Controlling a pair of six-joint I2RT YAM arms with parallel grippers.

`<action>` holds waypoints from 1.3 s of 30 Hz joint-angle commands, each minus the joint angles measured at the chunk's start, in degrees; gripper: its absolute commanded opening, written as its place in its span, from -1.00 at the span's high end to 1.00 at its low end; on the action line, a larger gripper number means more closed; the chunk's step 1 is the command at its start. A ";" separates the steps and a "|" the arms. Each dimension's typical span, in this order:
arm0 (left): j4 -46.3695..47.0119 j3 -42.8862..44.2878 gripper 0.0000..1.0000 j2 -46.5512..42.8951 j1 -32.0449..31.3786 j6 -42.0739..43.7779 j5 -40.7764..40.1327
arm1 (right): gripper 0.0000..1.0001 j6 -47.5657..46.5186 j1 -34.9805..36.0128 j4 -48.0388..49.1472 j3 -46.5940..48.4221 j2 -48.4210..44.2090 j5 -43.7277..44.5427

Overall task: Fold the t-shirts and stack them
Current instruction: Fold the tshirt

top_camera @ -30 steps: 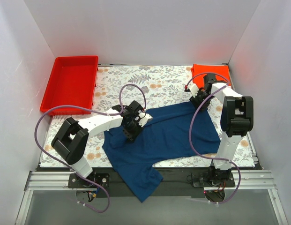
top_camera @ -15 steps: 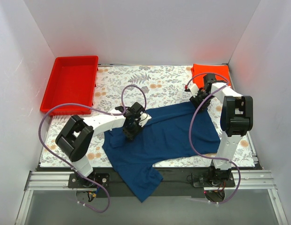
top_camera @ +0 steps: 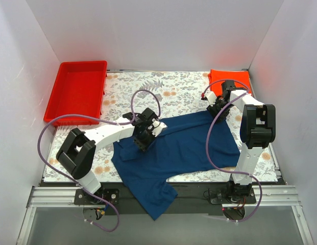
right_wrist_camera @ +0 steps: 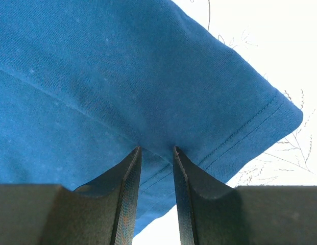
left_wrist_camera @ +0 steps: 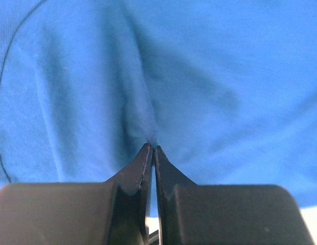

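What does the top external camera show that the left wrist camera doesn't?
Only the top external view shows the red tray at the far left, the folded orange-red shirt in the far right corner, and the right end effector at the far right corner of the navy blue shirt. Only the left wrist view shows the left end effector shut on a pinched ridge of cloth. Both show the navy blue shirt with the left end effector on it.

Overhead, bright and even: soft white light, barely a shadow on the desk (top_camera: 184, 87). Wrist views now: the blue shirt (left_wrist_camera: 209, 76) comes out pale and vivid, creases gently shaded. The jaws sit dark and blurred up close, desk beyond glaring white.
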 commanded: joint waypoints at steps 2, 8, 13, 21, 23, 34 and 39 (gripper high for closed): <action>-5.35 4.18 1.00 -3.49 -0.39 2.27 11.72 | 0.25 -1.20 0.11 -0.89 1.69 -1.08 0.52; -6.24 7.00 0.83 -0.23 -0.30 0.24 20.43 | 0.25 -1.82 0.11 -0.89 1.61 -1.61 1.31; -5.36 7.27 0.52 -3.04 1.35 -0.46 20.88 | 0.24 -2.52 0.11 -1.07 1.43 -2.74 1.23; -2.73 7.53 0.22 -8.32 17.53 -0.11 14.31 | 0.24 -1.91 0.20 -0.98 5.03 -4.16 -0.36; -1.24 6.30 0.22 -6.83 20.17 -0.80 10.79 | 0.23 -0.69 0.28 -0.89 7.31 -2.75 -0.36; 6.85 0.06 0.25 0.99 25.36 -3.62 -4.24 | 0.24 0.47 1.34 1.83 6.71 2.79 4.38; 10.10 -3.10 0.34 6.43 28.95 -2.13 -9.36 | 0.24 -0.24 1.08 6.84 -0.48 2.88 9.83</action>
